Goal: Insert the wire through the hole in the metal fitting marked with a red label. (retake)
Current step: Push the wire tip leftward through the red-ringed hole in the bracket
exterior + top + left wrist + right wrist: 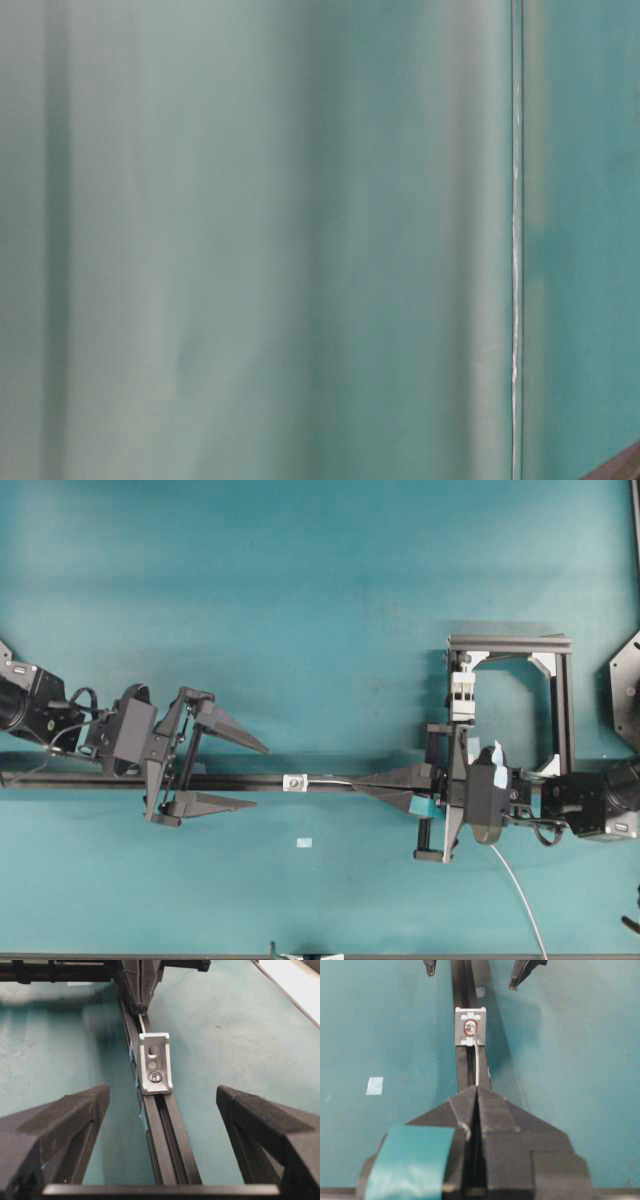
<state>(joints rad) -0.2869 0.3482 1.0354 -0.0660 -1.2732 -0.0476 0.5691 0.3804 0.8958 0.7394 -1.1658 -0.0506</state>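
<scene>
Your right gripper [477,1091], frame bottom, pinches the wire [478,1062]. Its tip sits at the hole [469,1026] in the metal fitting [470,1026] on the rail [250,782], possibly entering. Left gripper [258,777] spread wide, straddling rail.

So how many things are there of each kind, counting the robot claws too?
Grippers: 2, the left gripper and the right gripper
Wire: 1, the wire
Fitting: 1, the fitting
Rail: 1, the rail
Tape: several, the tape pieces
Frame: 1, the frame
White block: 1, the block
Total: 7, plus the tape pieces
</scene>
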